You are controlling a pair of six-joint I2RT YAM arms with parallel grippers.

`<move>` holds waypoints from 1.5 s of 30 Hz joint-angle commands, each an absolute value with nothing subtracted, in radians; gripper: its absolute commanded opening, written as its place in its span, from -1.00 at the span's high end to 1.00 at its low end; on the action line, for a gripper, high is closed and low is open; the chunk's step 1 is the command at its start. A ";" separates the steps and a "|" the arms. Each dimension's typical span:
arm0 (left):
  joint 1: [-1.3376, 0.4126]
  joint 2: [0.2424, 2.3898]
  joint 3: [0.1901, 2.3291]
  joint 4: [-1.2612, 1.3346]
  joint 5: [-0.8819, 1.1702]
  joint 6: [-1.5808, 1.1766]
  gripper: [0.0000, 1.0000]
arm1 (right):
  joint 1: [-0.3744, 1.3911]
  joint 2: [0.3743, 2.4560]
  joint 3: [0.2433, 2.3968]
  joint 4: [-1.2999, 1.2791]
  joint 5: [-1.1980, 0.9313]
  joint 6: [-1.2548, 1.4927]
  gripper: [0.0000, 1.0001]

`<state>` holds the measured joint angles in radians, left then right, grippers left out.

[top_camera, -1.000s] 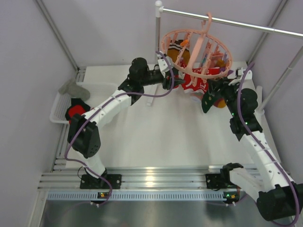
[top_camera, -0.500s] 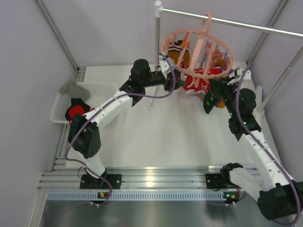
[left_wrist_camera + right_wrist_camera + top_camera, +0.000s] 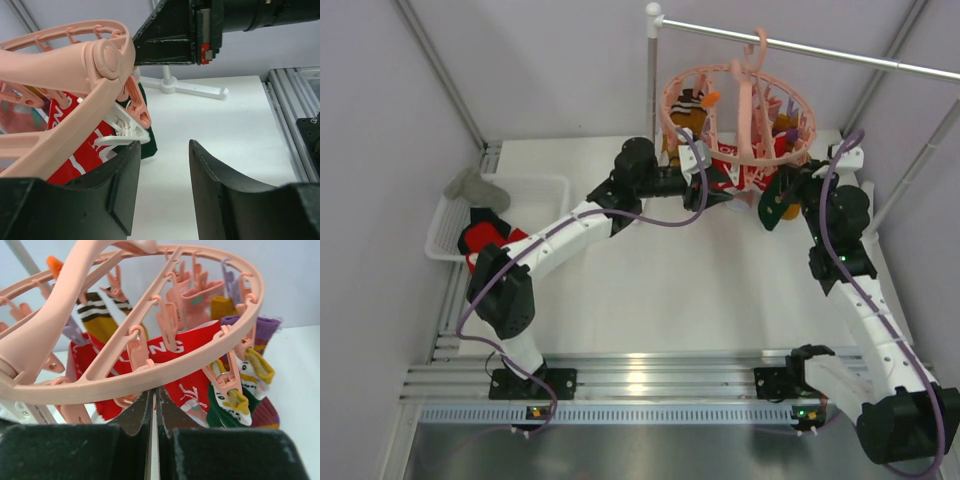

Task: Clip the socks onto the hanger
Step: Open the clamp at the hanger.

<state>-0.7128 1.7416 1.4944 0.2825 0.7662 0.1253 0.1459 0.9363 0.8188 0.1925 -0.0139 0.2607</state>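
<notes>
White-shelled, black-jointed left arm [image 3: 558, 242] and matching right arm [image 3: 876, 330], thin purple cable [image 3: 655, 223] looped along each. Matte black two-finger left hand [image 3: 165, 170], right hand [image 3: 153, 402].

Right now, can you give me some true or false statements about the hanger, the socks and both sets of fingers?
1. The salmon-pink hanger hangs by its hook from the grey metal rail. True.
2. The left gripper's fingers are pressed shut. False: they stand apart, with bare table showing between them.
3. The right gripper's fingers are closed together just under the hanger's ring. True.
4. The white mesh basket is empty. False: a red sock and a grey sock lie in or over it.
5. A red sock with white marks hangs below the hanger. True.
</notes>
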 commanded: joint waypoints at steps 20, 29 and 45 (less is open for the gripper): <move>-0.776 1.585 1.404 0.319 0.778 0.002 -0.09 | -0.064 1.012 1.130 -0.118 -0.564 0.106 1.00; -0.871 1.522 1.327 0.420 0.637 -0.023 -0.19 | -0.063 1.016 1.155 -0.181 -0.647 0.185 1.00; -0.962 1.658 1.364 0.554 0.224 0.198 -0.29 | -0.063 0.954 1.091 -0.187 -0.650 0.353 1.00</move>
